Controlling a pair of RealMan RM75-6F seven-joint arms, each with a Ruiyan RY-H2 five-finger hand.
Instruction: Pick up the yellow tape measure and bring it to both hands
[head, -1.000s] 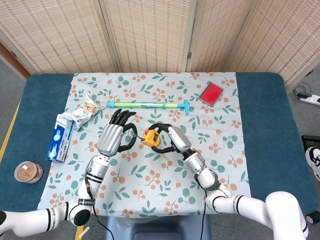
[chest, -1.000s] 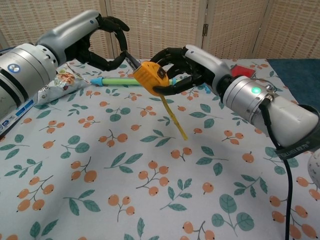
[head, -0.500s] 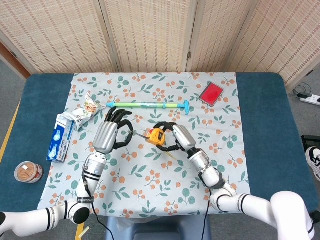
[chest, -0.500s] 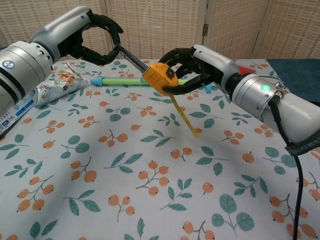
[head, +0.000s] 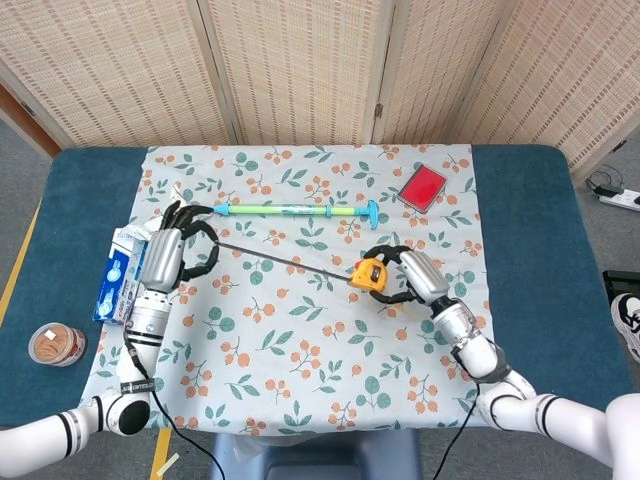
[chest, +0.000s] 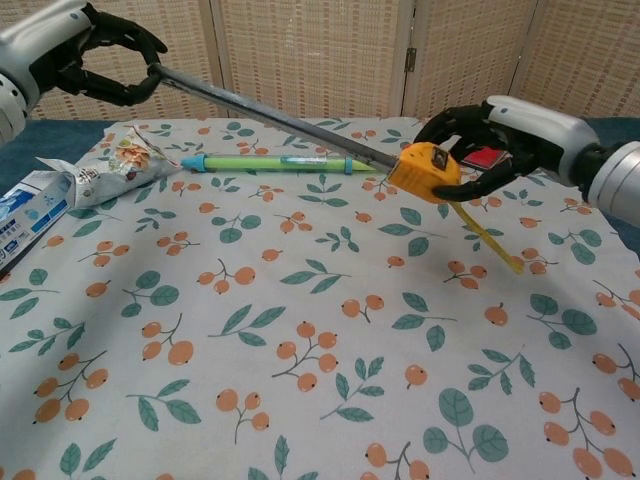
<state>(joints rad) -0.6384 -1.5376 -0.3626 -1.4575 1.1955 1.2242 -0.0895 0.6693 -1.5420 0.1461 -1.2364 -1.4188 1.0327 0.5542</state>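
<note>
Left hand (head: 172, 262), beside the blue box (head: 120, 275) and snack packet (head: 176, 215), pinches the tip of the tape blade (chest: 270, 115). Since half a second ago it has drawn away leftward, and the blade now spans the flowered cloth (head: 300, 330) just in front of the green tube (head: 295, 210). Yellow tape measure (head: 370, 273) is held above the cloth, clasped in the right hand (head: 415, 278), which has shifted rightward, with the red card (head: 423, 186) beyond it. A yellow strap (chest: 487, 236) dangles from the case. Both hands now share the tool, so the task appears essentially met.
</note>
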